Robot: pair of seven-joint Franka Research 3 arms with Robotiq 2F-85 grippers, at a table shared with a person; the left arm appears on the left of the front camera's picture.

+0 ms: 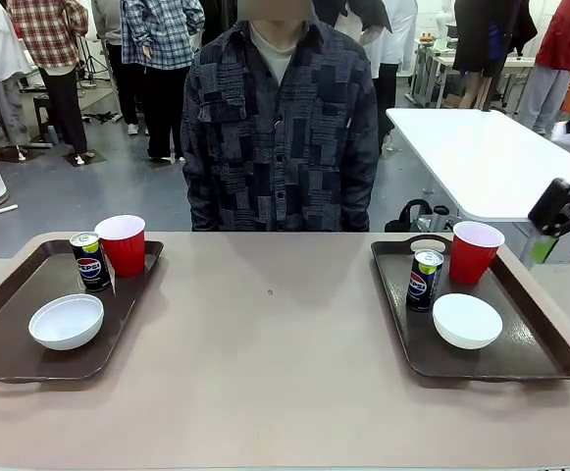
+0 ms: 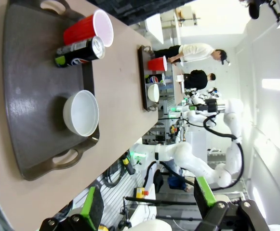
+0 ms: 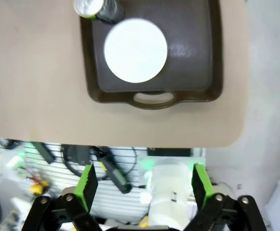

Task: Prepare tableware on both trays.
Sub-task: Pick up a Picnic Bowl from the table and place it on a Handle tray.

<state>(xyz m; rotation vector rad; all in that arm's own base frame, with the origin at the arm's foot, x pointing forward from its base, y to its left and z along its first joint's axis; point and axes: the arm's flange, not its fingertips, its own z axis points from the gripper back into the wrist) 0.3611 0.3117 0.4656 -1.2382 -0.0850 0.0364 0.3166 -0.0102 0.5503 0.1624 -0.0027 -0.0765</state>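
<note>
Tableware sits arranged on two dark brown trays at either end of a beige table (image 1: 275, 363), with a person in a dark patterned shirt (image 1: 280, 128) standing at the far side. On the left tray (image 1: 0, 343), a red cup (image 1: 122, 244) stands at the far edge, a black soda can (image 1: 90, 261) stands just beside it on its left, and a white bowl (image 1: 66, 321) rests nearer the robot. On the right tray (image 1: 540, 358), a second red cup (image 1: 476, 251) stands at the far edge, a second soda can (image 1: 425, 280) stands just left of it and a little nearer, and a second white bowl (image 1: 467, 320) lies close in front of both. All six pieces are upright and lie inside the tray rims. The left claw (image 2: 144, 204) hangs off the near edge of the table, its green-padded fingers spread wide apart and holding nothing, looking across at the left tray. The right claw (image 3: 145, 185) hangs likewise beyond the table's near edge, fingers wide apart and empty, above the handle end of the right tray, where the bowl and the can top show.
</note>
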